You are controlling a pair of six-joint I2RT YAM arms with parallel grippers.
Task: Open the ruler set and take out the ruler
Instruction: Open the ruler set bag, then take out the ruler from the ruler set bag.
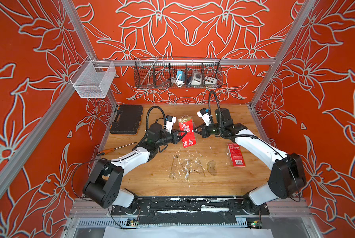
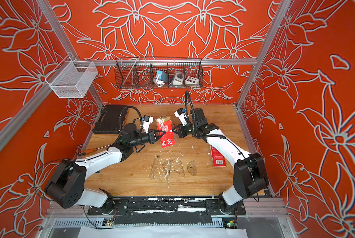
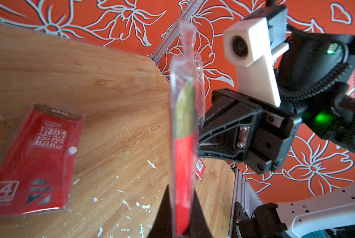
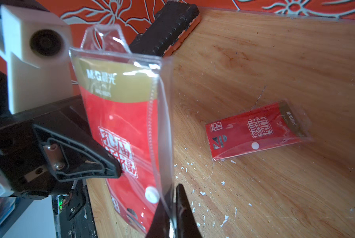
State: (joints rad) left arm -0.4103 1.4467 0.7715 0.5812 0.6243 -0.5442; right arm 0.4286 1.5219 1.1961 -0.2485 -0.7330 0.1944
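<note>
Currently both hands are pinched shut on the red-card ruler set (image 1: 184, 125) in its clear plastic pouch, which is held up off the wooden tabletop (image 1: 224, 181) between them. One long edge sits clamped in the left hand (image 1: 184, 133). The right hand (image 4: 172, 209) is narrow on the clear flap (image 4: 166, 123), beside the white snap button (image 4: 152, 194). Can't tell if the snap is undone, and the rulers inside are not visible.

Risks:
- The slick thin film slides out of the right hand on the pull.
- The left grip is edge-only, so the pouch may twist or drop.
- A hard yank could tear the flap.
- Once open, the contents may spill onto the tabletop.
</note>
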